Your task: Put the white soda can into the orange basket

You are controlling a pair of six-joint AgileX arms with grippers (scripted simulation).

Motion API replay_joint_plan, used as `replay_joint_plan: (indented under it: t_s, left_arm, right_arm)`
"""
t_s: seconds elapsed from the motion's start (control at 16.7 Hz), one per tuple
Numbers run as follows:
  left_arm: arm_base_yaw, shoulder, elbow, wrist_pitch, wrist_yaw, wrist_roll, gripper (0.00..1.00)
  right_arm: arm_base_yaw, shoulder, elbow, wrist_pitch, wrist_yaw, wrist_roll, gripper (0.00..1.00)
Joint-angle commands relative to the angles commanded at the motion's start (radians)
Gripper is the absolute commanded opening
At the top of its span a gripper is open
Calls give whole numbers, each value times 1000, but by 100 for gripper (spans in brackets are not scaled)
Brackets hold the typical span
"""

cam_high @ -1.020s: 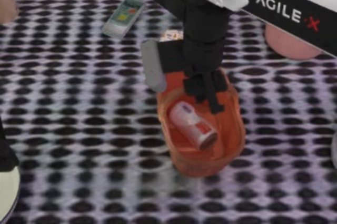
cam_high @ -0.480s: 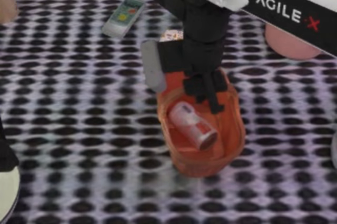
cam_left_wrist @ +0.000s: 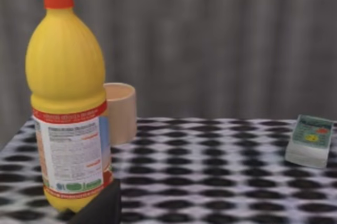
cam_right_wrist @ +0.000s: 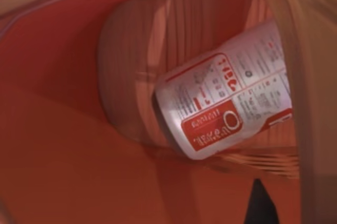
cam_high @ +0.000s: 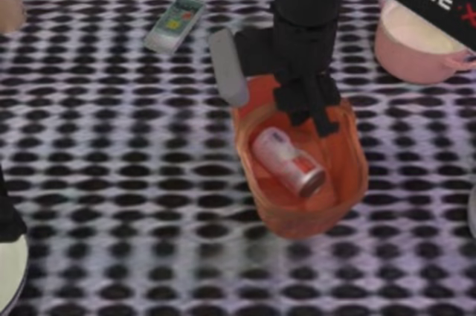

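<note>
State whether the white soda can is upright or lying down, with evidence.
Lying down: the white soda can rests on its side inside the orange basket, metallic end angled sideways.

A rendered tabletop test scene, not a lived-in room. The table fills the top view with a repeating black-and-white dotted pattern, and the left wrist view shows only a flat grey ribbed backdrop behind it. Household goods are scattered as props: a tall yellow plastic bottle with a red cap, a beige cup, a green-and-white boxed pack at upper centre-left, a pink pot with a white inside at upper right, and an oval orange plastic basket holding a small white-and-red soda can.
</note>
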Motion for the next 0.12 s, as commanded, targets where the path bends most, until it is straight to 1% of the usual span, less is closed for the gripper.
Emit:
replay_joint_plan:
  t_s: [0.12]
  left_arm:
    - [0, 0, 0, 0, 0, 0, 100]
  right_arm:
    - [-3, -3, 17, -17, 0, -4, 0]
